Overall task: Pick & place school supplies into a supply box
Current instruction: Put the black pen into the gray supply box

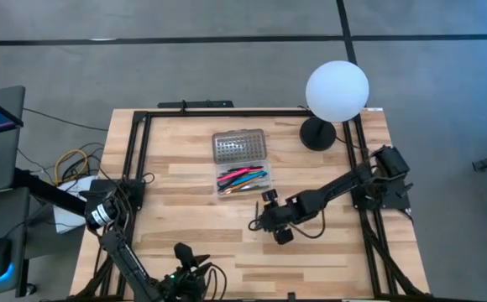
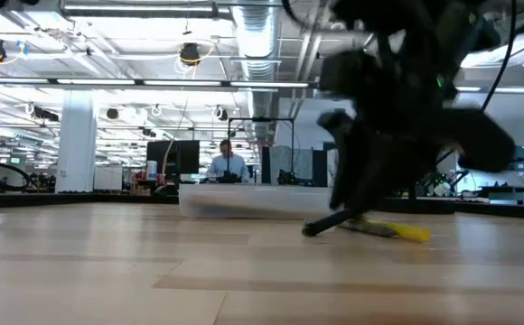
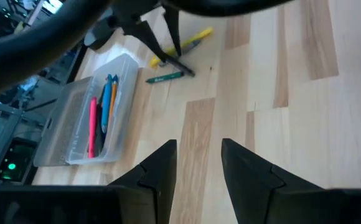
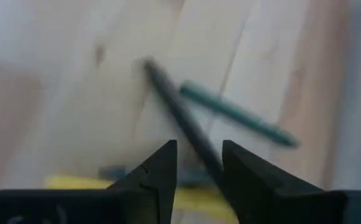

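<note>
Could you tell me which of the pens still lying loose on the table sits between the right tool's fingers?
The dark pen: it runs into the gap of the open right tool. The green pen lies beyond, and the yellow marker off to one side.

**Four Cameras, One Tabletop**

One camera hangs high up and looks straight down. It sees the whole tabletop (image 1: 185,243) and both arms from far away.

One camera sits low, right at the wood, and looks flat across it into the big room behind.

One camera rides on the left arm. It looks past the left hand (image 3: 199,168) toward 2 to 3 o'clock, from a little way off. It sees the supply box (image 3: 84,118), a green pen (image 3: 165,77) and a yellow marker (image 3: 187,43).

One camera rides on the right arm, very close to the wood. Both arm cameras share the green pen and yellow marker.
</note>
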